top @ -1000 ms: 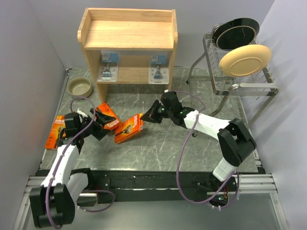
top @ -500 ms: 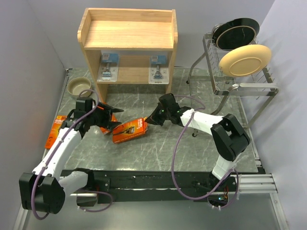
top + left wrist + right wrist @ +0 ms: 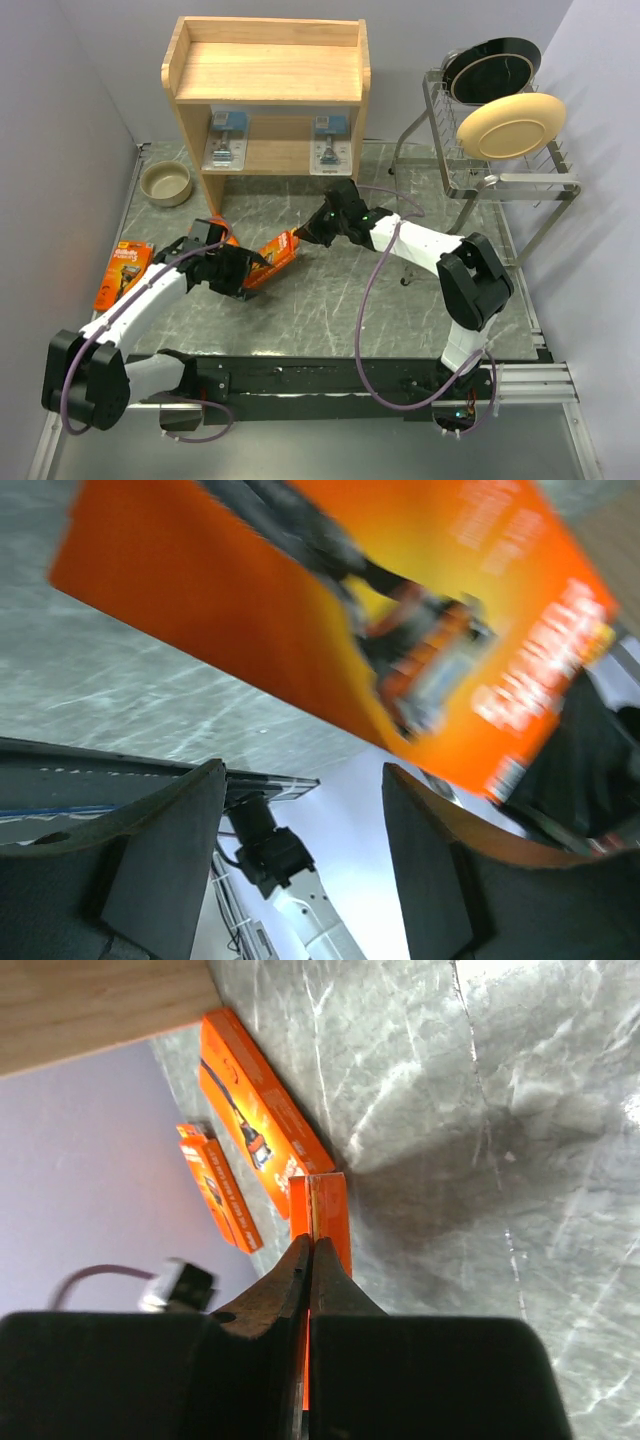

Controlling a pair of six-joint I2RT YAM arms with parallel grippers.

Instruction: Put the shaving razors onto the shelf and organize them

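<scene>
The wooden shelf point(image 3: 266, 72) stands at the back, with two clear blister razor packs point(image 3: 228, 140) point(image 3: 331, 143) on its lower board. My right gripper point(image 3: 305, 237) is shut on the thin edge of an orange razor pack point(image 3: 278, 252), holding it tilted on edge; the right wrist view shows the jaws point(image 3: 310, 1245) pinching that pack point(image 3: 330, 1215). My left gripper point(image 3: 245, 272) is open at the pack's lower left end; in the left wrist view the pack point(image 3: 330, 610) sits above the spread fingers point(image 3: 300, 780). A second orange pack point(image 3: 222, 232) lies partly under my left arm. A third point(image 3: 124, 272) lies far left.
A beige bowl point(image 3: 166, 182) sits left of the shelf. A wire dish rack point(image 3: 500, 180) with a black plate point(image 3: 492, 68) and a cream plate point(image 3: 510, 125) stands at the right. Grey walls close in both sides.
My right gripper closed on the middle orange pack's end and tipped it up on edge. My left gripper swung right from the second pack to this pack's lower end.
</scene>
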